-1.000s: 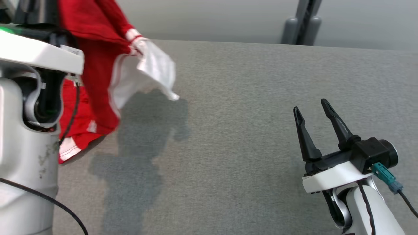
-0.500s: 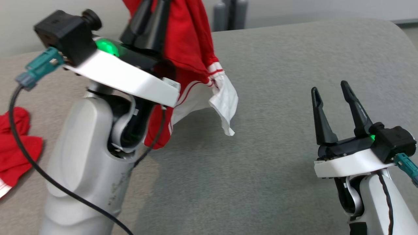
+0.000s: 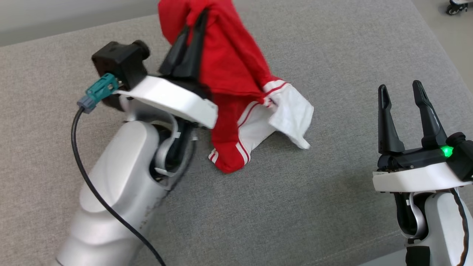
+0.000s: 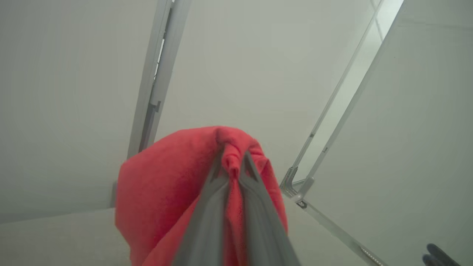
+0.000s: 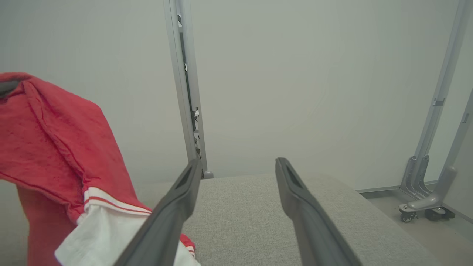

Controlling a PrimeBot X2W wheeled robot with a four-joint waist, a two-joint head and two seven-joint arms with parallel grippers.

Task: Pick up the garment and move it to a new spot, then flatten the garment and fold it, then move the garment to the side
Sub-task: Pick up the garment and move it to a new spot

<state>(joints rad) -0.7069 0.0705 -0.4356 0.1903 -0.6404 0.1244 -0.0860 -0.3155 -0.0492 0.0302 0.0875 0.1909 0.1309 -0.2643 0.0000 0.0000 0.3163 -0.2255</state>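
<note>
Garment (image 3: 229,74) hung long-axis down from the left gripper (image 3: 197,20), pinched shut on its top, well left of the empty, wide-open right gripper (image 3: 400,87).

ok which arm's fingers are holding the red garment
The left gripper: its fingers are shut on a bunch of the red garment. The right gripper stands open, empty, apart from the cloth.

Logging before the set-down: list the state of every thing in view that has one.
garment: bunched, hanging from the left hand, not flattened or folded.
left hand: shut on the garment, raised.
right hand: open, holding nothing, apart from the garment.
</note>
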